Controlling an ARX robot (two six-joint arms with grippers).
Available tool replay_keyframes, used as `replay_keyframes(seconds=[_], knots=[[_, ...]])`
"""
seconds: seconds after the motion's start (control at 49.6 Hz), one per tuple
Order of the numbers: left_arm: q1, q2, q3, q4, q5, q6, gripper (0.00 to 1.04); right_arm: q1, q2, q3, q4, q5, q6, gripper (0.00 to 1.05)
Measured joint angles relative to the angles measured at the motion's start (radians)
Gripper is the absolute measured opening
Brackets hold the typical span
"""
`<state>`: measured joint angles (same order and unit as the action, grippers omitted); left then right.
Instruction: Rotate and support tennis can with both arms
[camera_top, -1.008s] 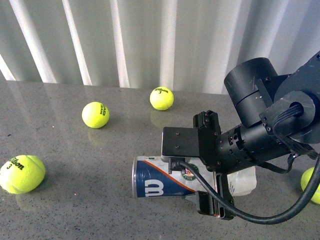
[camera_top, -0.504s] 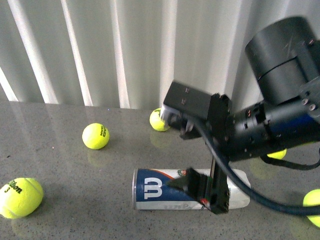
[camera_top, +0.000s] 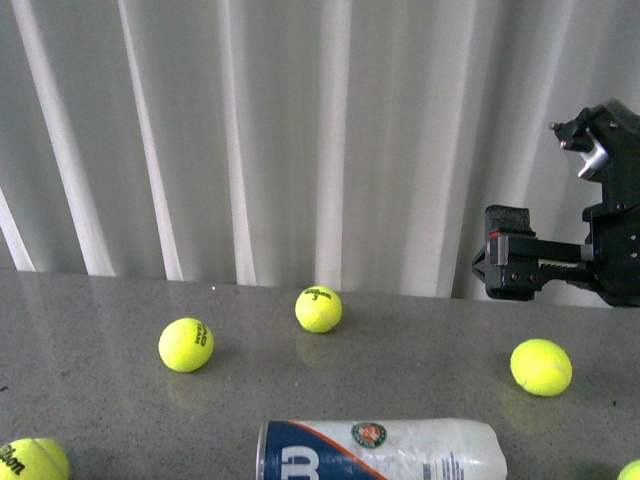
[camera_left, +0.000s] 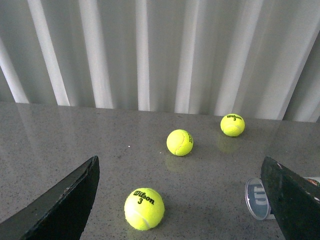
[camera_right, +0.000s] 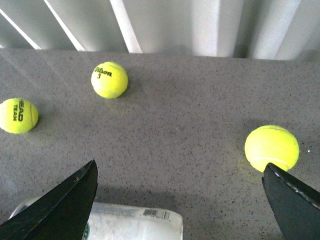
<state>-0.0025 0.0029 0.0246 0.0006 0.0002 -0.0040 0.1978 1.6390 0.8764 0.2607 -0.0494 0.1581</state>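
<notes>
Tennis can (camera_top: 380, 450) lies on its side on the near part of the bench (camera_top: 420, 350), resting free because neither claw holds it. Right claw (camera_right: 180, 166) hangs open above it to the right, and left claw (camera_left: 180, 161) gapes empty too.

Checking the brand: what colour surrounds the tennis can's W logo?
Navy blue on the tennis can, clearest in front view.

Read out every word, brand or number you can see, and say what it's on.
"Wilson 3": Wilson ball, left wrist view.
"HEAD TEAM": HEAD ball, right wrist view.
"W": tennis can, navy label.
The can's round emblem and barcode: too small to read.
</notes>
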Motion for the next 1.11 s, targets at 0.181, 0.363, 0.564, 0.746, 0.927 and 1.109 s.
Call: replay_keyframes(seconds=[0.181, 0.363, 0.564, 0.746, 0.927, 1.109], knots=[[0.0, 0.0, 0.0, 0.0, -0.003, 0.0, 0.98, -0.011, -0.036, -0.315, 0.707, 0.216, -0.129, 0.63], [0.0, 0.0, 0.0, 0.0, 0.0, 0.0, 0.98, -0.063, -0.179, -0.47, 0.793, 0.195, -0.149, 0.33], [0.0, 0.0, 0.0, 0.0, -0.001, 0.0, 0.98, -0.097, -0.336, -0.627, 0.781, 0.144, -0.158, 0.03], [0.0, 0.0, 0.0, 0.0, -0.001, 0.0, 0.98, -0.146, -0.44, -0.755, 0.791, 0.085, -0.158, 0.03], [0.0, -0.001, 0.0, 0.0, -0.001, 0.0, 0.98, -0.196, -0.6, -0.807, 0.692, 0.055, -0.158, 0.03], [0.0, -0.001, 0.0, 0.0, -0.001, 0.0, 0.98, -0.196, -0.778, -0.846, 0.554, 0.05, -0.158, 0.03]])
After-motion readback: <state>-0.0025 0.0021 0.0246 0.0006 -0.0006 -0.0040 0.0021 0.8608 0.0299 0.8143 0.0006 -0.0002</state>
